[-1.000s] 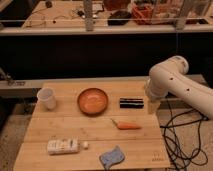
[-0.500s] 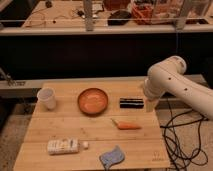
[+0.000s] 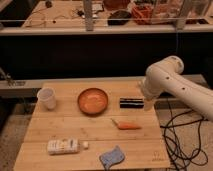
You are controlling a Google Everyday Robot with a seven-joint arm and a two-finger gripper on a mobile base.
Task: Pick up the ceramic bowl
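Observation:
The ceramic bowl [image 3: 93, 100] is round, shallow and orange-brown with a paler inside. It sits upright on the wooden table [image 3: 60, 127], near the middle of the far half. My white arm [image 3: 167, 80] reaches in from the right. Its gripper [image 3: 146, 101] hangs at the table's right edge, just right of a black rectangular object [image 3: 131, 102] and well to the right of the bowl. It holds nothing that I can see.
A white cup [image 3: 47, 98] stands left of the bowl. A carrot [image 3: 127, 125] lies in front of the black object. A white bottle [image 3: 63, 146] and a blue cloth [image 3: 113, 156] lie near the front edge. Black cables [image 3: 175, 135] hang right of the table.
My arm has drifted slightly to the left, toward the black object. The bowl and the other things on the table have not moved.

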